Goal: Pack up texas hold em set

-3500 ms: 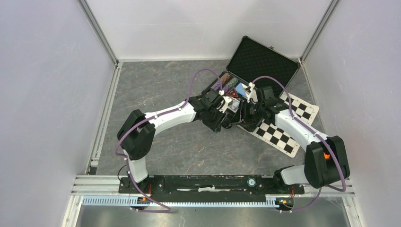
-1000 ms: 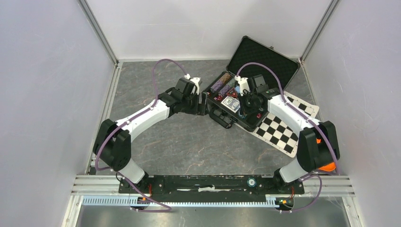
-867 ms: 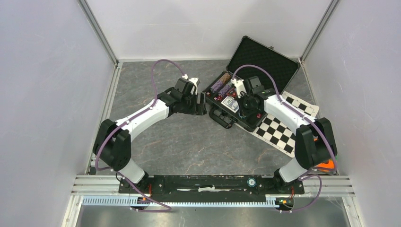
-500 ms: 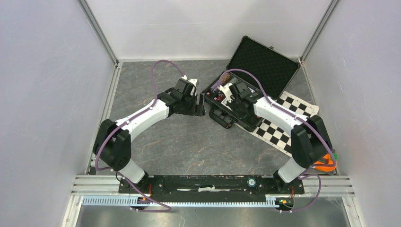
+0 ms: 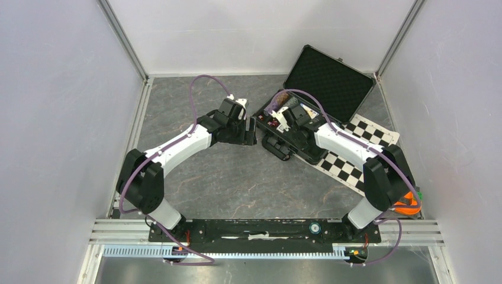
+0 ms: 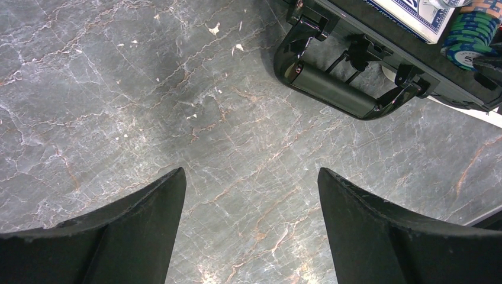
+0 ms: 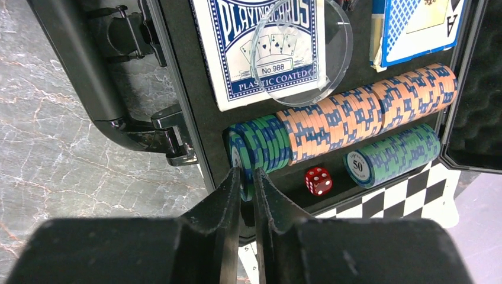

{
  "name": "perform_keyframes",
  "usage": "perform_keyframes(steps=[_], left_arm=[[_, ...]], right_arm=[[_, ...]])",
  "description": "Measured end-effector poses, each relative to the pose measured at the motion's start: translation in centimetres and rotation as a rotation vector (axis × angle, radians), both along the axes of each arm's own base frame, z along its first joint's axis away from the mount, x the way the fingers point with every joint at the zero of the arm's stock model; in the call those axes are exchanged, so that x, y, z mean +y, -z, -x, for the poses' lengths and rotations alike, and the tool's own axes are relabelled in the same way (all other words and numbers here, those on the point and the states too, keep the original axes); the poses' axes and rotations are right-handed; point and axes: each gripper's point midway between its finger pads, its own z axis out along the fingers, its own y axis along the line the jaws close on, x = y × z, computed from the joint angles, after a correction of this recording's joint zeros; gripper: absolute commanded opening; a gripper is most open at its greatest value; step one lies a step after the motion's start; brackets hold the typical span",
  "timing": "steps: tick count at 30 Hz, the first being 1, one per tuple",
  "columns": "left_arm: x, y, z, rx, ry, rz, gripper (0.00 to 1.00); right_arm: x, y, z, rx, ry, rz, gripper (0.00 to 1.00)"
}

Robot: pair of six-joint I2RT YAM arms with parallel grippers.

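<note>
The black case (image 5: 327, 72) lies open at the back right, its handle (image 6: 334, 89) toward my left arm. In its tray lie a blue card deck (image 7: 260, 47) under a clear round disc (image 7: 302, 50), a second deck (image 7: 417, 26), a row of teal chips (image 7: 260, 151) and orange-blue chips (image 7: 355, 115), another teal stack (image 7: 393, 157) and a red die (image 7: 318, 181). My right gripper (image 7: 247, 176) stands barely open, its tips either side of the end teal chip. My left gripper (image 6: 251, 177) hangs wide open over bare floor left of the handle.
A black-and-white checkered mat (image 5: 349, 168) lies under the case's right side. An orange ring toy (image 5: 405, 204) sits by the right arm's base. Grey marbled floor (image 5: 237, 177) stretches in front, with white walls all round.
My right arm has turned its wrist over the tray and its jaws have closed to nearly shut. The left arm, earlier at the case, now rests left of it and has opened its gripper wide.
</note>
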Motion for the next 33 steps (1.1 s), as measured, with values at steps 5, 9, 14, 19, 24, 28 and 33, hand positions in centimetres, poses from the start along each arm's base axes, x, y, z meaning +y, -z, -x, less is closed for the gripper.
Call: perform_keyframes(steps=[5,9,14,19,24,28,33], left_arm=[[0.0,0.0,0.0,0.0,0.0,0.001,0.88],[0.0,-0.2,0.0,-0.004,0.001,0.003,0.88],[0.0,-0.5,0.0,-0.01,0.001,0.007,0.88],[0.0,-0.6,0.0,-0.013,0.001,0.009,0.88],[0.0,-0.6,0.0,-0.013,0.001,0.009,0.89],[0.0,-0.7,0.0,-0.014,0.002,0.009,0.89],[0.0,-0.8,0.1,-0.017,0.004,0.01,0.89]], right_arm=[[-0.3,-0.1,0.1,-0.01,0.002,0.031,0.3],[-0.7,-0.1,0.2,-0.014,0.006,0.066,0.33],[-0.7,0.4,0.4,-0.003,0.006,0.093,0.33],[-0.8,0.8,0.4,-0.001,0.017,0.105,0.39],[-1.5,1.3,0.2,-0.01,0.071,0.145,0.39],[-1.7,1.2,0.1,-0.038,0.113,0.162,0.46],[-1.8,0.7,0.0,-0.077,0.145,0.181,0.58]])
